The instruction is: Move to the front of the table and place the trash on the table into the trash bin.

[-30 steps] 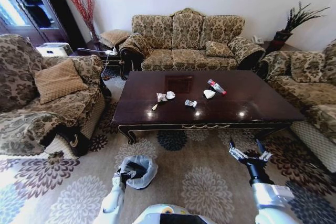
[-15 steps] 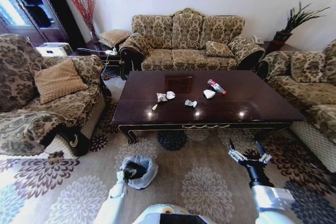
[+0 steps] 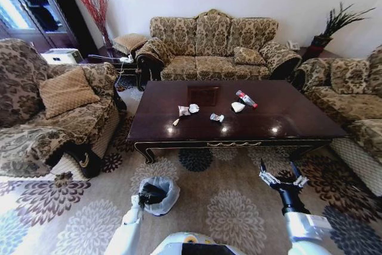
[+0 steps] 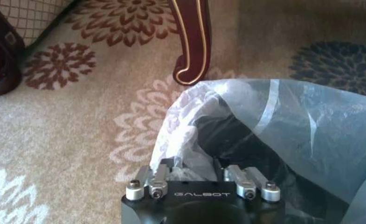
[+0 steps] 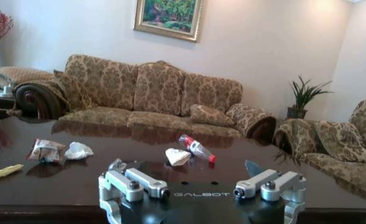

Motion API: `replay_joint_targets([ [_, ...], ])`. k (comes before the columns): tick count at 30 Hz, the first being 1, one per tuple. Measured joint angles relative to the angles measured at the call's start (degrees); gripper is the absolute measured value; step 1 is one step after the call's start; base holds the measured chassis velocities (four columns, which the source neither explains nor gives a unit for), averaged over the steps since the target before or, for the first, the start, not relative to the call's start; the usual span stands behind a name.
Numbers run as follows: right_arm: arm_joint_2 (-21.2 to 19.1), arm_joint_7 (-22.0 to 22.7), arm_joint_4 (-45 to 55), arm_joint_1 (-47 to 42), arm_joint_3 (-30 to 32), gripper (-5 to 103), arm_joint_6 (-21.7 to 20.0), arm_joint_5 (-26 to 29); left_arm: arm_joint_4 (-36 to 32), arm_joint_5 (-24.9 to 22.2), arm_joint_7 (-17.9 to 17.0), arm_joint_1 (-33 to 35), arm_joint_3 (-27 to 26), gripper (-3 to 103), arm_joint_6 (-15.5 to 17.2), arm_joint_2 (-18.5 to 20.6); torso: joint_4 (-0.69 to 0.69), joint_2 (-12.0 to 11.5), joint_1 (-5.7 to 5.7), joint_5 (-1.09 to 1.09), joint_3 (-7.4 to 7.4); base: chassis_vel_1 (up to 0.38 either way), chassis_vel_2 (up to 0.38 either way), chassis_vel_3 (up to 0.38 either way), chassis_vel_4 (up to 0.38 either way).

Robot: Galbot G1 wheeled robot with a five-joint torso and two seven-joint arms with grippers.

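Trash [image 3: 216,117] lies on the table [image 3: 286,122]; the left gripper [image 4: 198,169] is closing on the trash bin's [image 3: 168,190] bag, and the right gripper [image 3: 283,178] is wide open, empty.

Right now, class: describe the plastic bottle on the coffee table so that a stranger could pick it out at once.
Start at the dark glossy table in front of the sofa. On its far half, right of the inset square, the bottle lies on its side beside a white paper wad. It alone is clear, long and red-marked; the other bits are crumpled scraps.
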Motion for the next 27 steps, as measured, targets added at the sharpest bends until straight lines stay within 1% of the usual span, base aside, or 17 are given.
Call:
replay_joint_targets([
  [1,0.0,0.0,0.0,0.0,0.0,100,0.0,0.0,0.0,0.0,0.0,0.0,0.0,45,0.0,0.0,0.0,0.0,0.0,0.0,0.0,0.0,0.0,0.0,0.0],
  [5,0.0,1.1,0.0,0.2,-0.4,100,-0.1,-0.4,-0.1,-0.1,0.0,0.1,-0.1,23,0.2,-0.3,0.01,0.0,0.0,0.02,0.0,0.0,0.0,0.0,0.0],
  [7,0.0,1.3,0.1,0.3,-0.4,100,-0.2,-0.5,-0.2,-0.1,0.1,0.1,-0.1,23,0.2,-0.4,0.01,0.0,0.0,0.01,0.0,0.0,0.0,0.0,0.0],
  [10,-0.2,1.7,0.3,0.3,-0.5,100,-0.5,-0.5,-0.2,-0.1,0.1,0.1,-0.1,7,0.2,-0.4,0.01,0.0,0.0,0.03,0.0,0.0,0.0,0.0,0.0],
  [11,-0.2,1.7,0.3,0.3,-0.5,100,-0.5,-0.5,-0.2,-0.1,0.1,0.1,-0.1,7,0.2,-0.4,0.01,0.0,0.0,0.03,0.0,0.0,0.0,0.0,0.0],
  [12,-0.2,1.7,0.4,0.4,-0.4,100,-0.5,-0.5,-0.2,-0.1,0.1,0.1,-0.1,3,0.2,-0.4,-0.01,0.0,0.0,0.01,0.0,0.0,0.0,0.0,0.0],
  [14,-0.2,1.8,0.4,0.4,-0.4,100,-0.5,-0.5,-0.3,-0.1,0.5,0.3,0.0,1,0.2,-0.6,-0.02,0.0,0.0,-0.15,0.01,0.0,0.0,0.0,0.0],
  [15,-0.2,1.8,0.4,0.4,-0.4,100,-0.5,-0.5,-0.3,-0.1,0.5,0.3,0.0,1,0.2,-0.6,-0.02,0.0,0.0,-0.15,0.01,0.0,0.0,0.0,0.0],
  [16,-0.1,1.9,0.4,0.4,-0.4,100,-0.5,-0.5,-0.6,-0.2,0.5,0.4,0.0,1,0.2,-0.5,-0.03,0.0,0.0,-0.02,0.0,0.0,0.0,0.0,0.0],
  [17,-0.1,2.0,0.4,0.5,-0.4,100,-0.5,-0.5,-1.0,-0.4,0.5,0.6,-0.1,1,0.2,-0.4,-0.01,0.0,0.0,0.03,0.0,0.0,0.0,0.0,0.0],
  [20,0.0,2.2,0.4,0.6,-0.4,100,-0.6,-0.5,-1.6,-0.7,0.4,1.1,-0.1,1,0.2,-0.4,0.01,0.0,0.0,0.01,0.0,0.0,0.0,0.0,0.0],
  [21,0.0,2.5,0.4,0.7,-0.5,100,-0.9,-0.5,-2.3,-1.0,0.4,1.5,0.0,1,0.2,-0.4,0.0,0.0,0.0,-0.04,0.0,0.0,0.0,0.0,0.0],
  [23,0.0,2.7,0.4,0.8,-0.5,100,-1.2,-0.4,-3.2,-1.1,0.4,2.2,0.0,1,0.2,-0.4,-0.02,0.0,0.0,-0.03,0.0,0.0,0.0,0.0,0.0],
  [27,-0.9,3.1,0.8,1.9,-0.4,100,-2.7,0.9,-15.5,-3.1,0.0,8.2,0.2,1,0.5,0.0,0.02,0.0,0.0,-0.01,0.01,0.0,0.0,0.0,0.0],
])
